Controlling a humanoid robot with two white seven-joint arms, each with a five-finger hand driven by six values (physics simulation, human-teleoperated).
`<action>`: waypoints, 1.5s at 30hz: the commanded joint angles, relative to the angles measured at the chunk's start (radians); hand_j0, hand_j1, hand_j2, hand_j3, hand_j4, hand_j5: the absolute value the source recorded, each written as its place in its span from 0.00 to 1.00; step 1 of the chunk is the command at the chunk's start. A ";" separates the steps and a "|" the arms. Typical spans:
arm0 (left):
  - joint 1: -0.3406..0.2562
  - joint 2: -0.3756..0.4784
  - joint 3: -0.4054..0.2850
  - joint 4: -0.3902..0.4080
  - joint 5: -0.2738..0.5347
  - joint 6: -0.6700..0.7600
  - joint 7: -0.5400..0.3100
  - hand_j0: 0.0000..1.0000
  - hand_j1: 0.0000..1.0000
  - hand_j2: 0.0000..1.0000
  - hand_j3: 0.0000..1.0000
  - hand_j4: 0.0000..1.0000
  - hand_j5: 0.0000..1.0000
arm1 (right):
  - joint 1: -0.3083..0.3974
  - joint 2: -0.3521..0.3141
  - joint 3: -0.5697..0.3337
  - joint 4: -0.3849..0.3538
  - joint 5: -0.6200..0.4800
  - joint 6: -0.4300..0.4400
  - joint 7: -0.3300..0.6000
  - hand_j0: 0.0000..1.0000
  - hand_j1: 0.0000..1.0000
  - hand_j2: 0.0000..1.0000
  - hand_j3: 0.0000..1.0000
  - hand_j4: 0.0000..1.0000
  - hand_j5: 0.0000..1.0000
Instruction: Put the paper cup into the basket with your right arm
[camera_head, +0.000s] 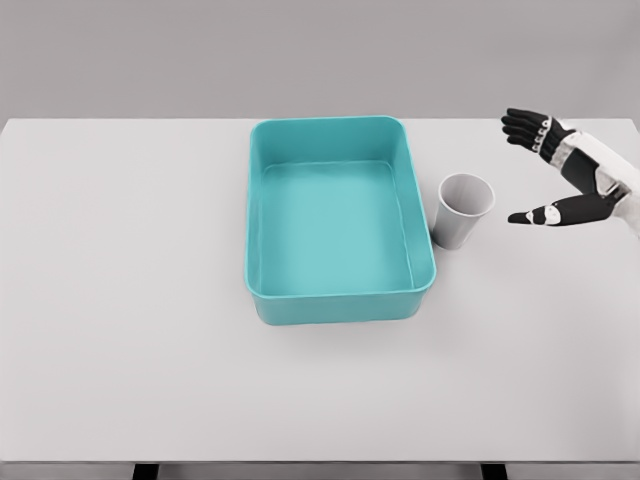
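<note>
White paper cup (465, 209) stands upright on the table (120, 300), just beside the teal basket's (340, 300) right wall. Right hand (565, 170) hovers near the cup, fingers spread wide, holding nothing.

Single head view, steeply down onto table (120, 300)

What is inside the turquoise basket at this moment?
Nothing: the basket shows only its bare floor. The paper cup stands upright on the table outside it. Nothing covers the interior.
</note>
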 joint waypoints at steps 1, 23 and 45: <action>0.000 0.000 0.000 -0.001 0.000 0.000 0.000 1.00 1.00 1.00 1.00 1.00 1.00 | 0.000 0.069 -0.011 0.080 -0.013 0.001 0.000 1.00 1.00 1.00 1.00 1.00 1.00; 0.002 0.000 0.000 -0.001 0.000 0.000 0.000 1.00 1.00 1.00 1.00 1.00 1.00 | 0.000 0.184 0.003 0.258 0.006 0.001 0.000 1.00 1.00 1.00 1.00 1.00 1.00; 0.002 0.000 0.000 -0.001 0.000 0.000 0.000 1.00 1.00 1.00 1.00 1.00 1.00 | -0.008 0.239 0.003 0.316 0.001 0.008 0.000 1.00 1.00 1.00 1.00 1.00 1.00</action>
